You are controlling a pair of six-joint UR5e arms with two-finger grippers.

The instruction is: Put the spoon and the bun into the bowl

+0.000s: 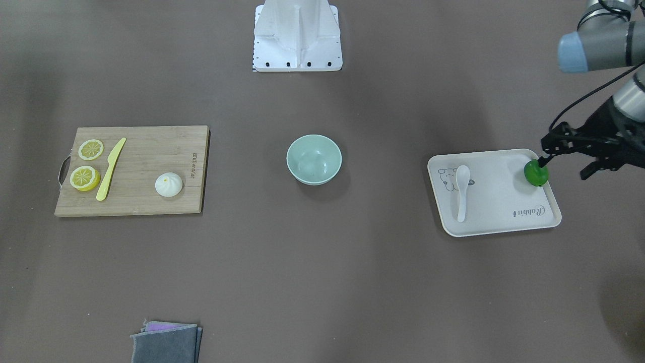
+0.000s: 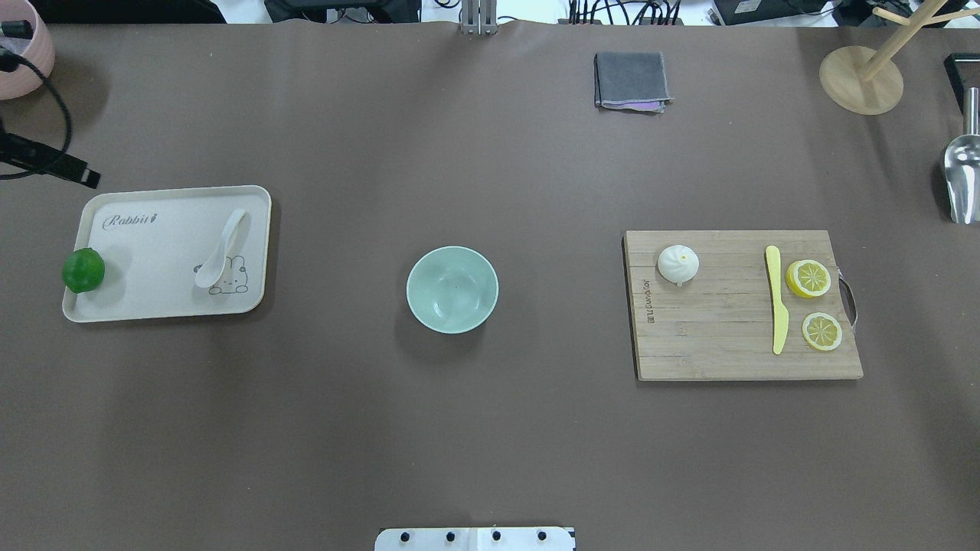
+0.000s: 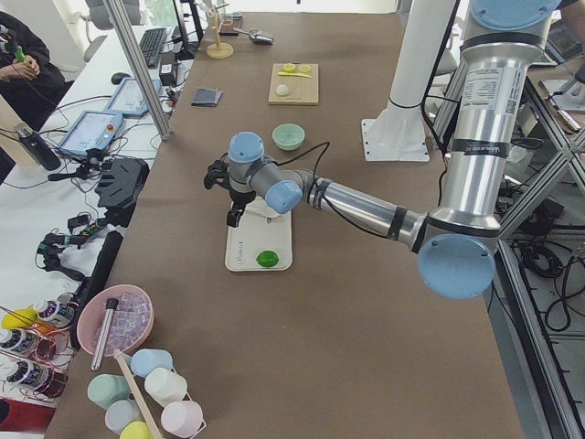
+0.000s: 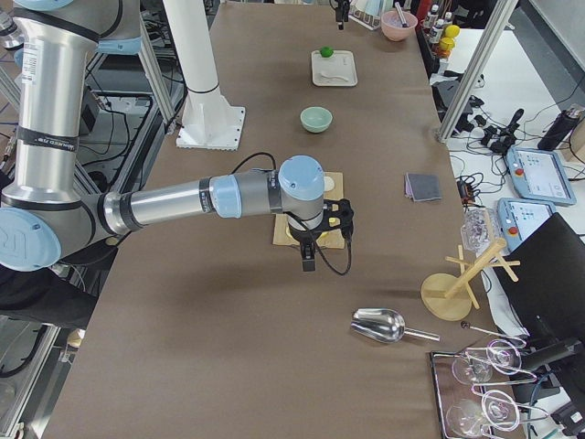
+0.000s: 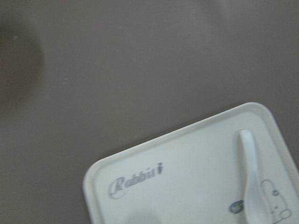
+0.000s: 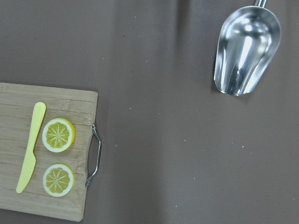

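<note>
Spoon (image 1: 462, 191) lies on the tray (image 1: 504, 214), well apart from the left pincer (image 1: 563, 170), whose jaws gape wide.

Overhead looks down from behind the robot, front view faces back, both sharing the bowl (image 2: 452, 289). Side views sight along the table (image 3: 366, 320) from either end. Wrist cameras sit close: left beside tray (image 5: 187, 177), right beside board (image 6: 56, 105).

The brown table (image 2: 490, 428) carries tray (image 2: 164, 256), bowl (image 2: 427, 297), cutting board (image 2: 720, 337), cloth (image 2: 631, 79), scoop (image 2: 962, 180).
</note>
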